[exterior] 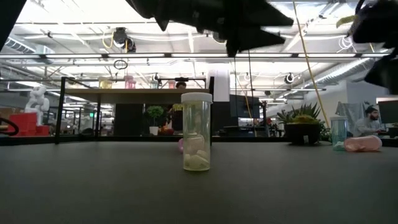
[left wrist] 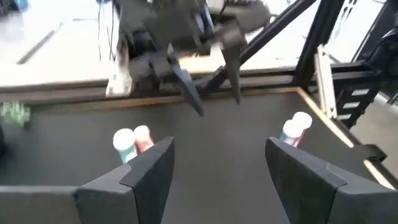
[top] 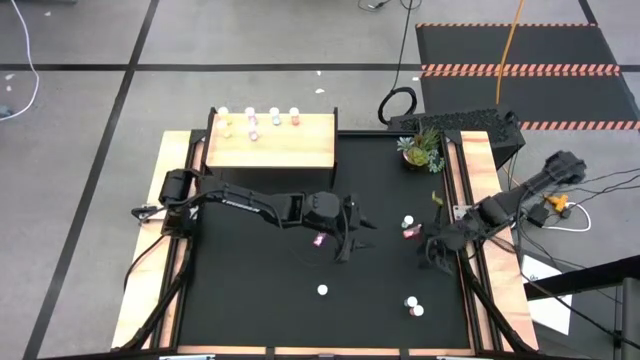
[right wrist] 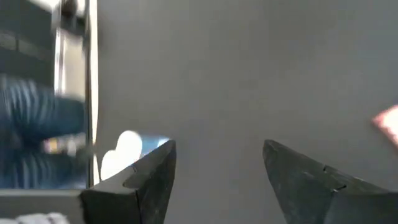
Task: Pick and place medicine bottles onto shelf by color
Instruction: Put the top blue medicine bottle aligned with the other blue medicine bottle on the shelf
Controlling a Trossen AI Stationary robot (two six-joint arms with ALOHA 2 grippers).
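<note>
My left gripper (top: 357,240) (left wrist: 217,149) hovers open over the middle of the black table and holds nothing. A magenta bottle (top: 320,240) sits on the table just under its wrist. My right gripper (top: 432,256) (right wrist: 217,149) is open near the table's right edge, beside two bottles (top: 408,227) (left wrist: 132,144). A pale bottle (top: 322,290) (exterior: 197,131) stands upright near the near edge. Two more bottles (top: 413,306) (left wrist: 295,130) sit to its right. The shelf (top: 272,142) (exterior: 134,94) stands at the far edge with several bottles (top: 262,119) on its far side.
A small potted plant (top: 420,150) (exterior: 303,127) stands at the far right corner. Wooden side rails (top: 487,190) run along the table's left and right edges. A large black box-like object stands beyond the far right corner. Bare black table lies to the near left.
</note>
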